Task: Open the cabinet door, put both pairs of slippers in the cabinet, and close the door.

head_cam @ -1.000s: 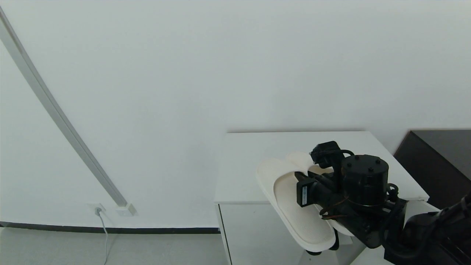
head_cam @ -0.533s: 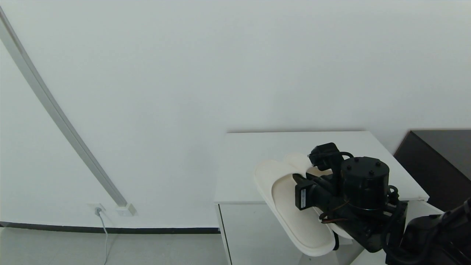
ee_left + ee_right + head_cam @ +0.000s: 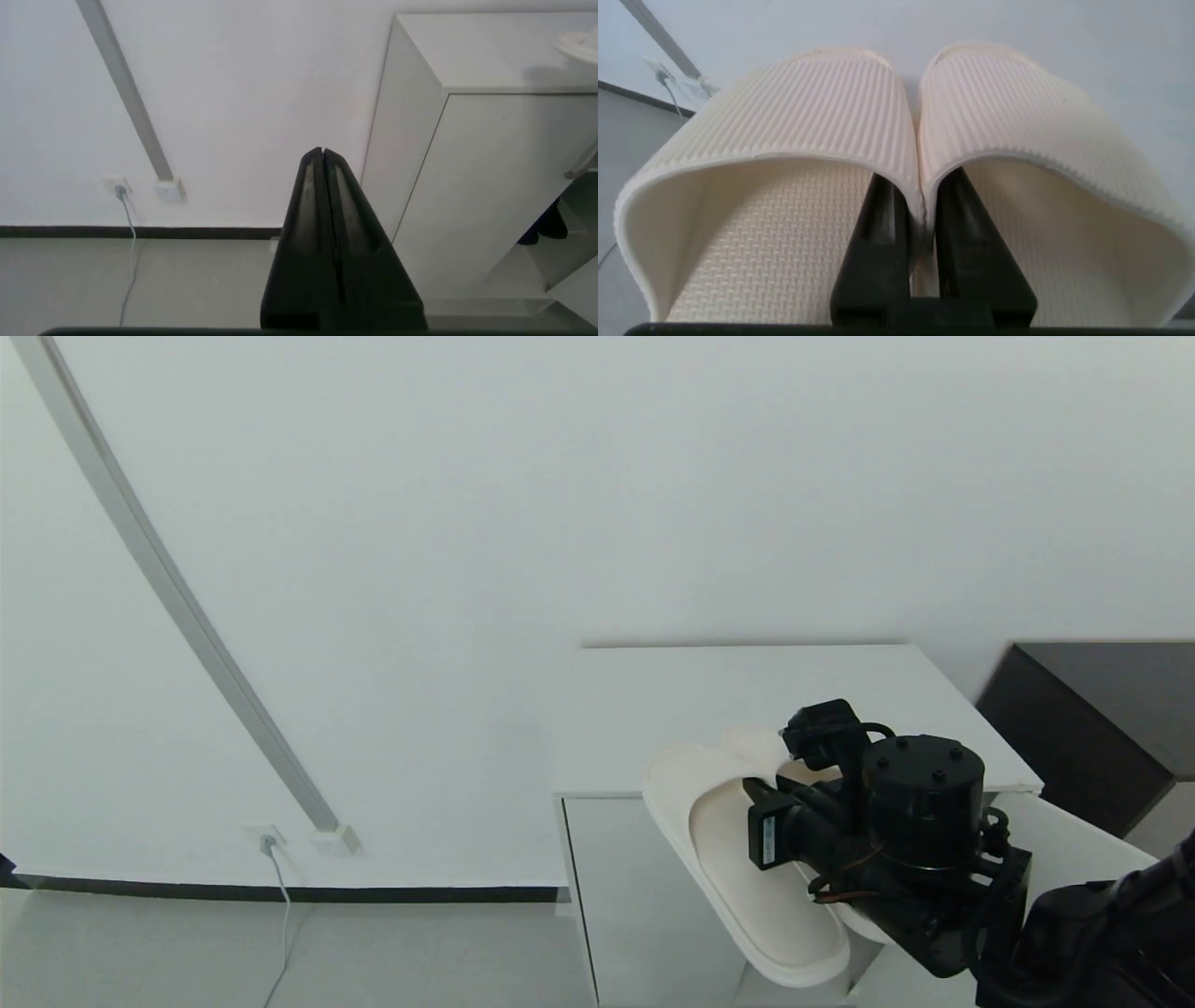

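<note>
Right end effector (image 3: 920, 201) clamps the slippers (image 3: 747, 868) by their touching inner walls so both carry as one, held in the air before the cabinet's (image 3: 644, 887) top front edge; left end effector (image 3: 323, 177) closed on nothing.

We see the pair of slippers (image 3: 747, 868) held side by side before the cabinet (image 3: 728, 709), overlapping its top front edge. One of the right gripper's (image 3: 920, 233) jaws sits inside each slipper. A wall socket (image 3: 271, 840) lies left of the cabinet, and a dark unit (image 3: 1092, 709) stands to its right.
</note>
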